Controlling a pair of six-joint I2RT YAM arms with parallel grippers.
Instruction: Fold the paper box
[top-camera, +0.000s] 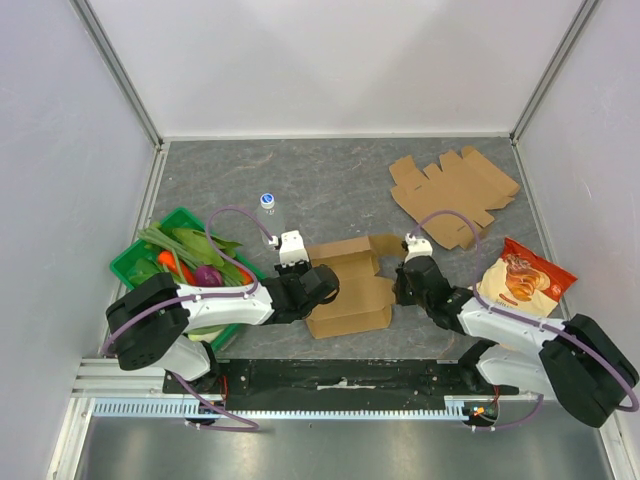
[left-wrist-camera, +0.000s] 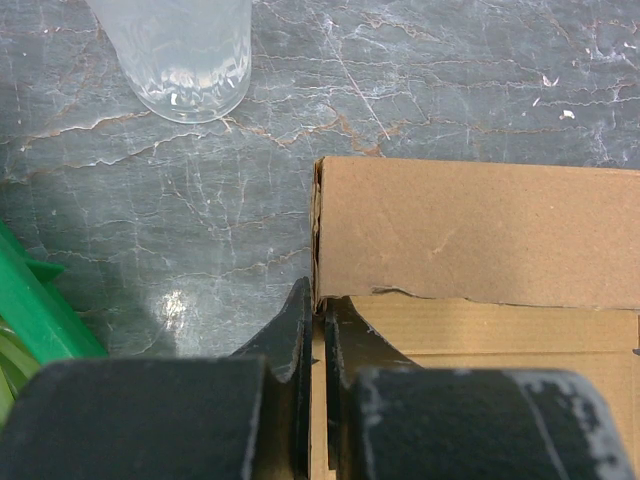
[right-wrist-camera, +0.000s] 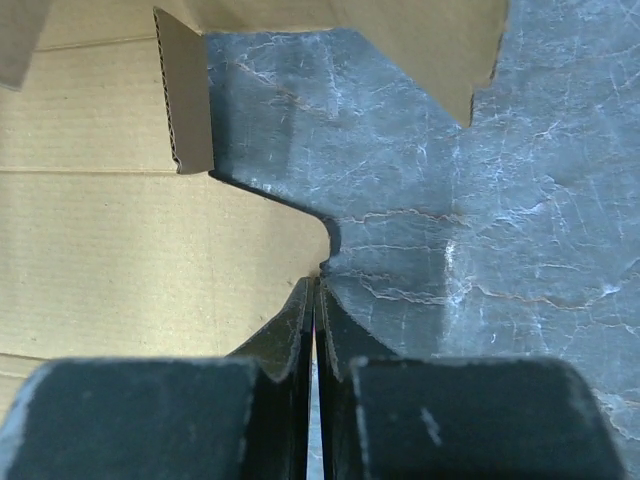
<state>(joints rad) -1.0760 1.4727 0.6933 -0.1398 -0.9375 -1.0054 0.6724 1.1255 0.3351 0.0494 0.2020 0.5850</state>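
The left tool (top-camera: 322, 284) is gripping the left wall of the paper box (top-camera: 345, 290). In the left wrist view the card edge is running down between its fingers (left-wrist-camera: 290, 340). The right tool (top-camera: 404, 282) is holding its jaws together at the box's right edge, with the tips touching a flap's cut edge. Whether any card is being pinched there I cannot tell. The box is lying on the worktop (top-camera: 330, 170) between the two tools.

Left of the box, a green basket (top-camera: 128, 258) is holding vegetables (top-camera: 190, 245): leafy green stalks, something orange and something purple.

Only the top view is showing the flat cardboard blank (top-camera: 455, 195) beyond the box to its right, and the snack bag (top-camera: 522, 280) to the right of the box. It is showing the bottle (top-camera: 267, 201) from above, cap uppermost. The left wrist view is showing that bottle's clear ribbed body beyond the box's left corner.

The box is showing as brown corrugated card, partly folded. In the right wrist view a small tab (right-wrist-camera: 185, 100) is standing up from its ribbed inner face beside a notched flap.
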